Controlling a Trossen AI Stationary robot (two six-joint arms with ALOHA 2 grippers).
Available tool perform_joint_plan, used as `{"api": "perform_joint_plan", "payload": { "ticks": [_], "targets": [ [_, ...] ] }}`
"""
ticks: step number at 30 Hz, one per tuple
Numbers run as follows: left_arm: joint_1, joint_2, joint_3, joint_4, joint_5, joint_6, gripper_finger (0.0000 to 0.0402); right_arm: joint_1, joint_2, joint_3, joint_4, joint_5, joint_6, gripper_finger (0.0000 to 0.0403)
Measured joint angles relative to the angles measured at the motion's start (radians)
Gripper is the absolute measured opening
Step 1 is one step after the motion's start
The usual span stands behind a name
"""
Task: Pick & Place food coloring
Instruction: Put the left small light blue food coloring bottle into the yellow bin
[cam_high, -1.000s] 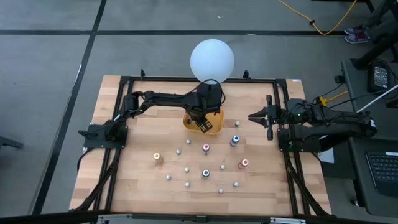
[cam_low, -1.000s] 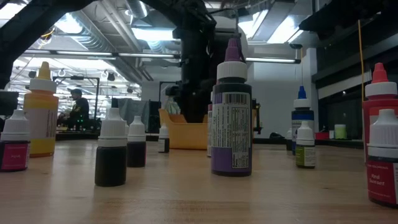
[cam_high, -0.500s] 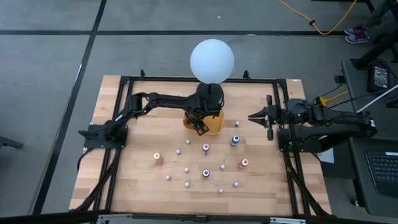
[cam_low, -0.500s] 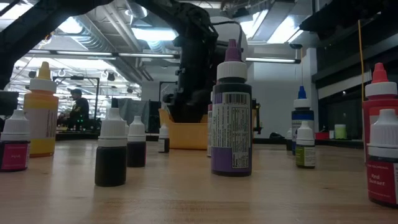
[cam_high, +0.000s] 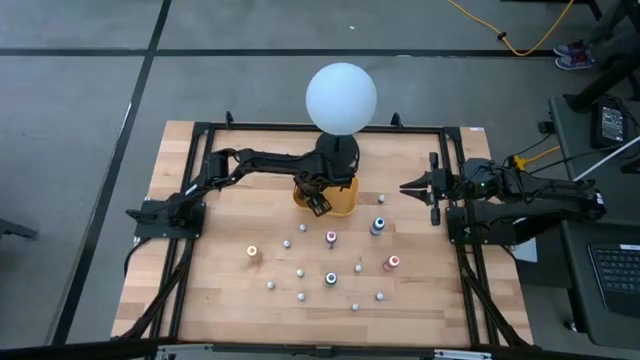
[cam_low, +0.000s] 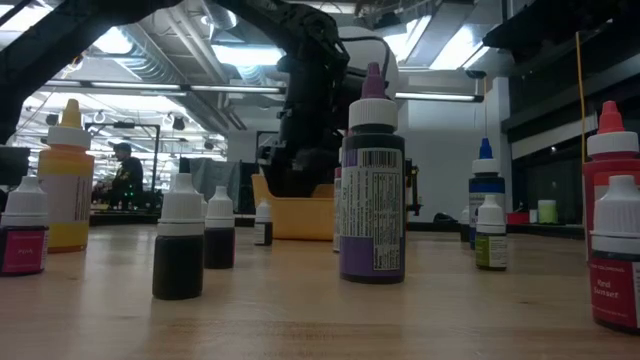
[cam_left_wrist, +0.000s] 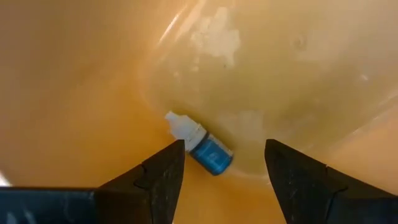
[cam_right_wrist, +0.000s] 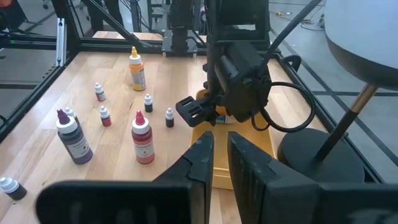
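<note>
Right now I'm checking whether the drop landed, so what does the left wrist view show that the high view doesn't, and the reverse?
Only the left wrist view shows a small blue-labelled, white-capped bottle lying on its side inside the yellow-orange plastic tray, free between the open left gripper fingers. Only the high view shows the bottles standing on the wooden table, the white globe lamp and the slightly open right gripper waiting at the right. Both show the left gripper over the tray.

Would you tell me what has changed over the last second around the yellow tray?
The left gripper shifted slightly toward the tray's left side and opened; a small blue-labelled bottle now lies free on the tray floor. The right gripper stayed parked and slightly open, and the bottles on the table stayed put.
</note>
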Motion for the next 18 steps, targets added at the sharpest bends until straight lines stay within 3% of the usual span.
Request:
{"api": "perform_joint_plan", "payload": {
  "ticks": [18],
  "targets": [
    [0.006, 0.065, 0.017, -0.016, -0.001, 0.062, 0.0213, 0.000, -0.039, 0.000, -0.030, 0.017, 0.005, 0.0052]
  ]
}}
